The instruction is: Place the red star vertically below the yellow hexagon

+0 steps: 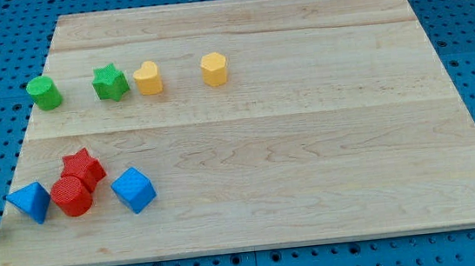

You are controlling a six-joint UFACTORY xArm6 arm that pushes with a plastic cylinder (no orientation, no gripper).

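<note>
While sitting near the lower left of the pale wooden board (308, 144), red star block (82, 165) touching red round block (72, 196), between two blue blocks (30, 202) (133, 190). Yellow hexagon block (214, 69) far up, right of yellow heart block (147, 78). Dark rod at left edge; tip hidden, can't tell.

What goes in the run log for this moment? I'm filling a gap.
red star: view's lower left, touching red cylinder | yellow hexagon: upper middle | star not below it | my tip: not clearly visible
</note>
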